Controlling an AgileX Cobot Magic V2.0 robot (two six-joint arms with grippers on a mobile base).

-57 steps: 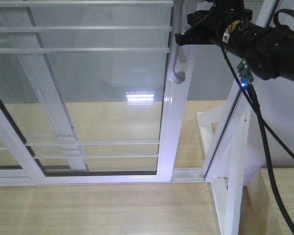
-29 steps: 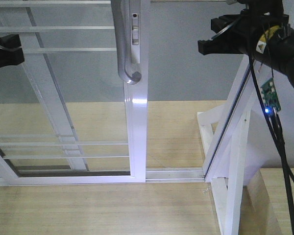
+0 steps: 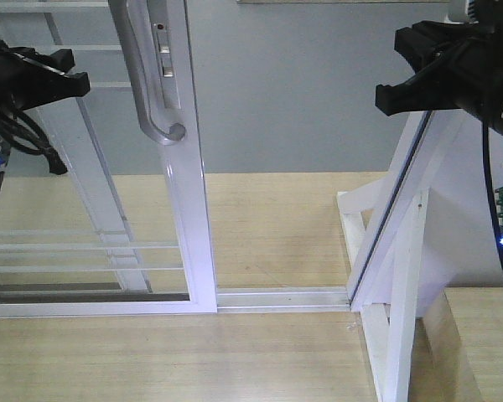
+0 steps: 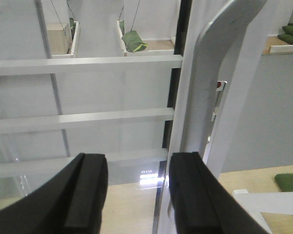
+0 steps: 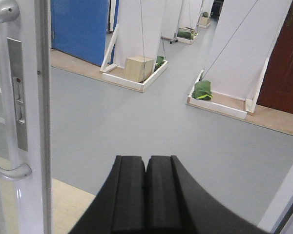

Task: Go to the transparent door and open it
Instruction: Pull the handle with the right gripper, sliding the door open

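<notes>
**Door standing partly open, both arms free of it**

The transparent door (image 3: 193,218) fills the left third of the front view. Its handled edge is well apart from the slanted white frame (image 3: 402,218) at right, and the bottom track (image 3: 277,297) lies bare between them. The curved grey bar handle (image 3: 147,75) sits at the upper left of that view, on the door's open edge. Through the gap I see grey floor (image 3: 302,100).

In the left wrist view, the left gripper (image 4: 136,163) has its jaws spread wide with nothing between them. They frame the glass and its horizontal white bars (image 4: 88,63), while the handle rises just beside the right-hand jaw and outside the gap. In the right wrist view, the right gripper (image 5: 145,163) has its jaws pressed together and empty. It points through the opening with the door edge at the far left of the frame.

I judge the opening step is largely done. If I want more travel, I'd bring the left jaws across so the handle sits between them, close, then draw the door leftward along the track.
</notes>
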